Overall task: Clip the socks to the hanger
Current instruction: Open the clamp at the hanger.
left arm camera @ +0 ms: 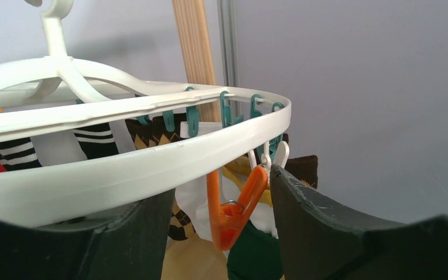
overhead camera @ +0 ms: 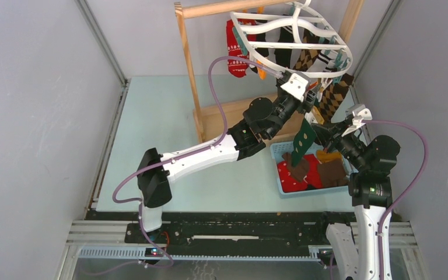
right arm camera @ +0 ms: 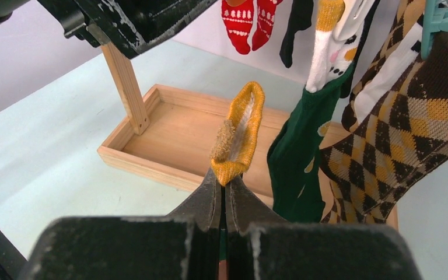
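The white oval hanger (overhead camera: 266, 63) hangs from the wooden rack, with red, striped, argyle (overhead camera: 332, 96) and other socks on its clips. My left gripper (overhead camera: 310, 93) is up at its near rim (left arm camera: 151, 163), open. Its fingers stand either side of an orange clip (left arm camera: 233, 216), and the right finger touches one clip handle. My right gripper (right arm camera: 226, 178) is shut on a sock with a mustard-yellow cuff (right arm camera: 239, 131) that sticks up past the fingertips. A dark green dotted sock (right arm camera: 300, 157) hangs just beyond. In the top view a green sock (overhead camera: 303, 142) hangs by my right gripper (overhead camera: 319, 129).
A blue basket (overhead camera: 280, 149) below my right gripper holds red (overhead camera: 291, 178) and brown (overhead camera: 331, 172) socks. The wooden rack's post (overhead camera: 188, 64) and its tray base (right arm camera: 169, 134) stand behind. Grey walls close in both sides.
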You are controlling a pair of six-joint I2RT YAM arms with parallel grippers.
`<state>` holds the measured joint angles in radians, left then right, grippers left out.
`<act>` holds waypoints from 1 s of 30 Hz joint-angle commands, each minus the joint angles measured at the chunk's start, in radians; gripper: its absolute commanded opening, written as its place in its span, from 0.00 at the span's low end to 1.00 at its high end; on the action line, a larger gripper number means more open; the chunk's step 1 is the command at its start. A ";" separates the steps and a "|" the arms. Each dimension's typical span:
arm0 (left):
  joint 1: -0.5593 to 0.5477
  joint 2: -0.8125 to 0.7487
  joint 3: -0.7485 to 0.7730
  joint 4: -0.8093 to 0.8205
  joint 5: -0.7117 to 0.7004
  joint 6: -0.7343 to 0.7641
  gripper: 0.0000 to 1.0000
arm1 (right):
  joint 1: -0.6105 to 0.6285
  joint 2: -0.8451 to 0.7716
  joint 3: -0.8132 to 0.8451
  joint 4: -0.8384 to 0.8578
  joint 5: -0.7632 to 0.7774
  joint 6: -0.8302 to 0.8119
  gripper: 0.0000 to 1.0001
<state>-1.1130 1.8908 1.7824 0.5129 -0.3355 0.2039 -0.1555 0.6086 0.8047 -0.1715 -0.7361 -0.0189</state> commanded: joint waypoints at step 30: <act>0.001 -0.007 0.371 -0.417 -0.085 -0.283 0.12 | 0.012 0.023 0.073 0.079 -0.049 0.072 0.00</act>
<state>-1.1175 1.8919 2.0403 0.1814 -0.3660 -0.0124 -0.1558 0.6102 0.8101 -0.1360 -0.7658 0.0017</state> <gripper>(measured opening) 0.269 0.011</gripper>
